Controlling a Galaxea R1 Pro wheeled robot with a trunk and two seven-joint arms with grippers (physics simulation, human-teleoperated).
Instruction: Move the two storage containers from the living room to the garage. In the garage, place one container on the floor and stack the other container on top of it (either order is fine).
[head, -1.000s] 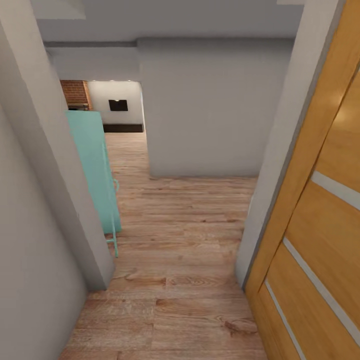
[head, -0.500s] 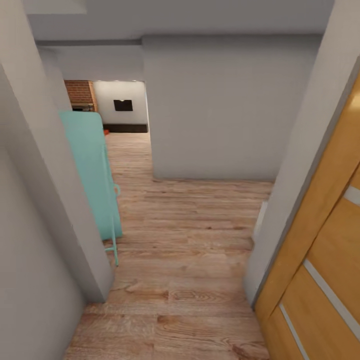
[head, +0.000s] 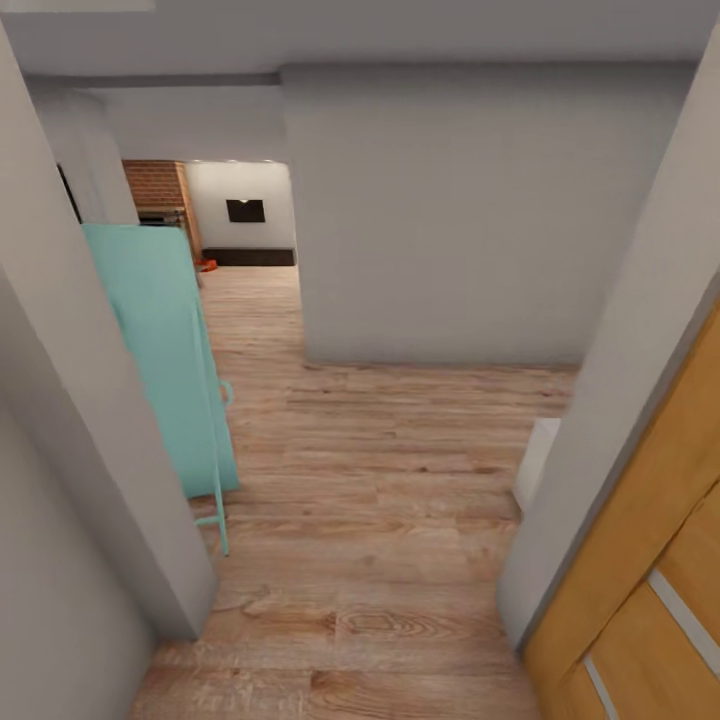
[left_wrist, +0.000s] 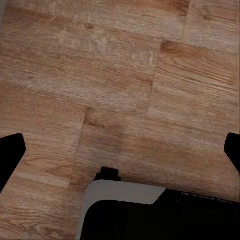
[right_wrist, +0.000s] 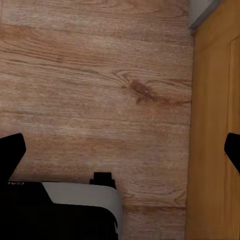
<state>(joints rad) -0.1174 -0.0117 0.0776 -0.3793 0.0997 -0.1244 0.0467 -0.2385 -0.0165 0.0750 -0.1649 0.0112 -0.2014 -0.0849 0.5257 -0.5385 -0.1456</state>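
Observation:
The light wood plank floor (head: 370, 470) of a hallway runs toward the living room, where a red brick chimney (head: 155, 185) shows through a far opening. A small orange-red patch (head: 207, 265) lies on that far floor; it is too small to tell whether it is a storage container. My left gripper (left_wrist: 120, 150) hangs open over the planks, its dark fingertips (left_wrist: 11, 150) wide apart and holding nothing. My right gripper (right_wrist: 120, 150) is open too, over planks beside the wooden door (right_wrist: 215, 125).
I stand in a doorway between a grey wall edge (head: 90, 420) on the left and a door jamb (head: 610, 420) with an orange wooden door (head: 650, 590) on the right. A turquoise panel (head: 165, 350) leans at the left. A grey wall block (head: 450, 210) faces me.
The whole head view has shifted: the camera has edged slightly forward in the doorway. The wooden door has slid toward the right edge and the far opening shows a little more.

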